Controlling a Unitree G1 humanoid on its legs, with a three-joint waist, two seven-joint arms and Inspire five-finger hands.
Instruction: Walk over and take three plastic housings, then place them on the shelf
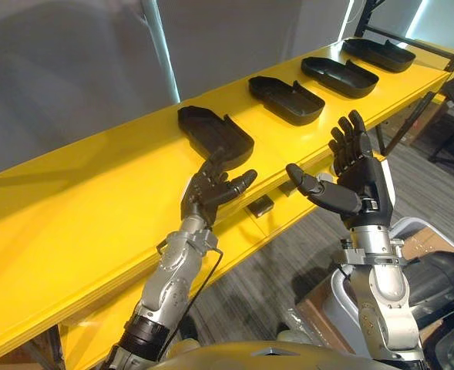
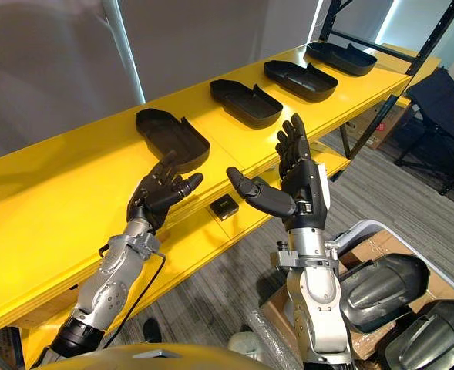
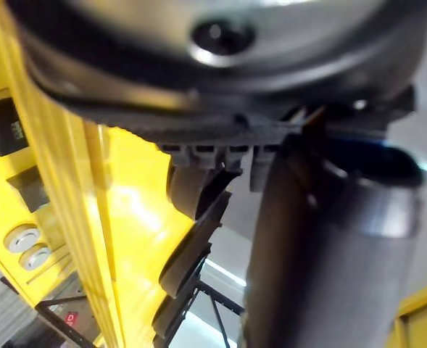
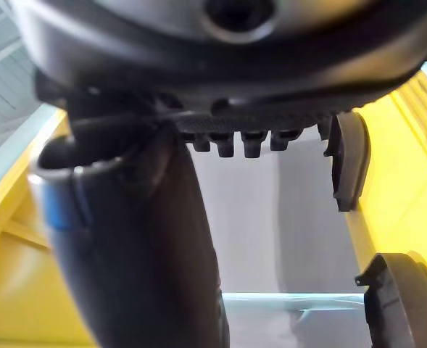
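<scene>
matt black plastic housings (image 1: 215, 133), glossy, seemingly painted shelf (image 1: 80, 208)

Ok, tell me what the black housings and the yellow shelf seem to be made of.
Black housings: moulded plastic by the look, matt, thin walls with rounded corners and dull highlights. Yellow shelf: smooth, semi-gloss painted or laminated board, probably; it mirrors soft light, core unclear.

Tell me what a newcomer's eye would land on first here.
The bright yellow shelf runs slantwise across the view, with four black plastic housings spaced in a row along it. In front of it, two dark hands are up and open. The left hand is close by the nearest housing, and the right hand has its fingers spread upright before the shelf's edge.
</scene>
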